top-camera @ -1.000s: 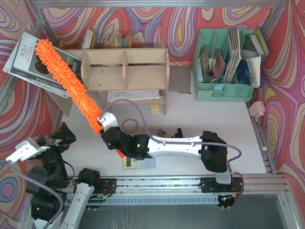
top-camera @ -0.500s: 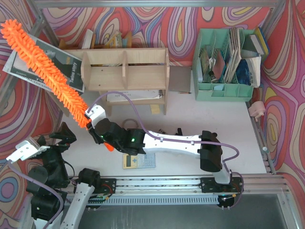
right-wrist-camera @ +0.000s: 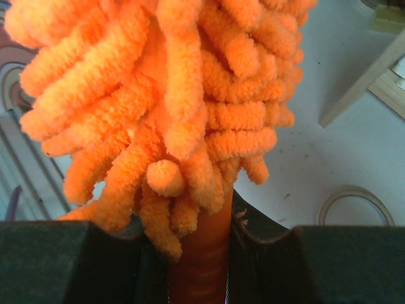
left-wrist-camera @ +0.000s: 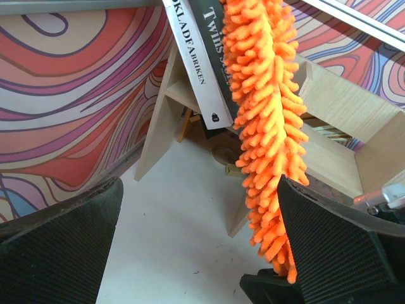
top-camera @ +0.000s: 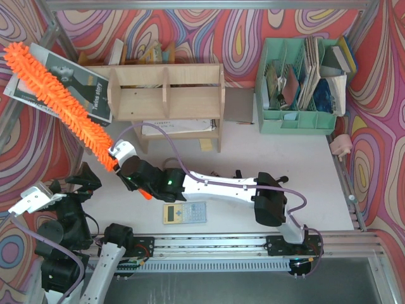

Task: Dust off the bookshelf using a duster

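Right hand [top-camera: 121,164] is clamped on the duster [top-camera: 60,101], jaws closed on the thin orange handle right where the fluffy head begins; the right wrist view shows the handle pinched between both pads.

Duster position: grip point sits just off the bookshelf [top-camera: 166,92] at its front-left corner, raised well above the worktop. The head runs up and left, away from the bookshelf and outside its left end wall. It crosses the cover of a dark book [top-camera: 69,76] that leans to the left of the bookshelf. None of the head is inside the three compartments. Contact between noodles and the left end wall: cannot tell from any view.

Left hand [left-wrist-camera: 199,209] is wide open and holding nothing, parked front-left of the bookshelf and well apart from it. Its camera looks up at the duster head and the book spine.

Also on the worktop:
- grey calculator [top-camera: 185,212], in front of the bookshelf, close to the right arm's forearm
- mint-green organiser [top-camera: 297,120], right of the bookshelf, stuffed with papers
- spiral notebook [top-camera: 177,126], under the bookshelf between its legs
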{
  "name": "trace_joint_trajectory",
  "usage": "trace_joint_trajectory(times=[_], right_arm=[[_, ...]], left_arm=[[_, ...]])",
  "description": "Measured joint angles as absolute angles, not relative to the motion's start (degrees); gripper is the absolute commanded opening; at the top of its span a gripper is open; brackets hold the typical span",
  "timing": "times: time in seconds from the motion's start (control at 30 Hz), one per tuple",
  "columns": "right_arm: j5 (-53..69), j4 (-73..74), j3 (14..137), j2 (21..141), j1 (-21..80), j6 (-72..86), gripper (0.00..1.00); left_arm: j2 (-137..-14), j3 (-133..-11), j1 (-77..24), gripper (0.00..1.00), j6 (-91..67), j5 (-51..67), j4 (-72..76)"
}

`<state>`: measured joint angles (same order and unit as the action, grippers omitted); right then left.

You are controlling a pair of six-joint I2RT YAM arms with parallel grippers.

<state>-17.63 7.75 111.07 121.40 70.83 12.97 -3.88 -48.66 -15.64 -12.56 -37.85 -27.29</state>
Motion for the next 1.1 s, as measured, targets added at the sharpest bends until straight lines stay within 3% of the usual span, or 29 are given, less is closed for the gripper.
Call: trace_joint_trajectory(times=[0.4,1.1], right_arm=[[-21.0,9.6,105.4,120.0,67.9,18.2,0.0],[-16.7,31.1,132.9,117.8,68.6,48.0,0.0]], left_arm=[[-3.9,-48.7,-15.6,0.98,-12.5,-37.8,-27.3],[-3.9,-48.7,-15.6,0.98,-12.4,-37.8,-27.3]])
